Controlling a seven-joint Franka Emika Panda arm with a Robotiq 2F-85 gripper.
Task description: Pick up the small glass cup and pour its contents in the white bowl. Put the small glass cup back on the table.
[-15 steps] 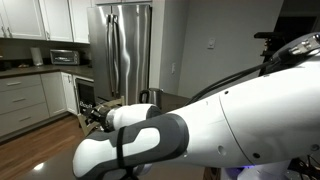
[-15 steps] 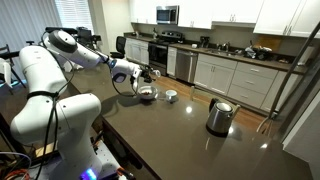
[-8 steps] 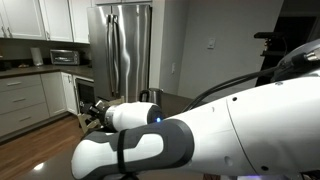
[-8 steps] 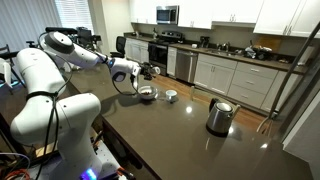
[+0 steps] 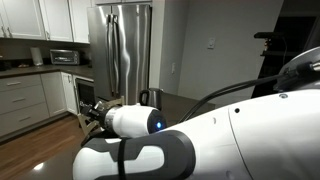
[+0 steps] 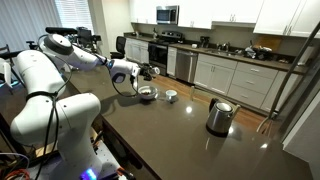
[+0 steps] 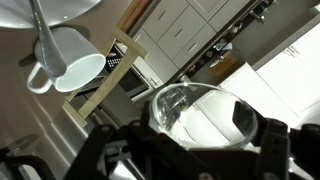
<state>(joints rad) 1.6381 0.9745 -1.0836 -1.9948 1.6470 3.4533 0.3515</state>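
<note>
Set in a kitchen of white cabinets (image 6: 235, 75) over a grey counter (image 6: 240, 55), with a tall stainless-steel fridge (image 5: 125, 50) at the upper middle of an exterior view. Lower right of that same view blocked by the white robot arm (image 5: 200, 140) close to the lens. Spread across the lower right of an exterior view, a large dark brown glossy table (image 6: 190, 145). Left of centre on it, a wide shallow white bowl (image 6: 147, 95). Just right of that a smaller white mug (image 6: 171, 96), and further right, well apart, a steel kettle with a black handle (image 6: 219, 117). Stretched in from the left edge, the arm, ending in a dark Robotiq gripper (image 6: 148, 72) hanging above the bowl and clear of it. In the wrist view, clamped on a small clear glass cup (image 7: 200, 110) at centre frame, black fingers (image 7: 272, 135) against its left and right sides, jaws only as wide as the cup. Round rim turned toward the camera; contents not discernible. At the upper left of the wrist view, the mug beside a curve of the bowl.
</note>
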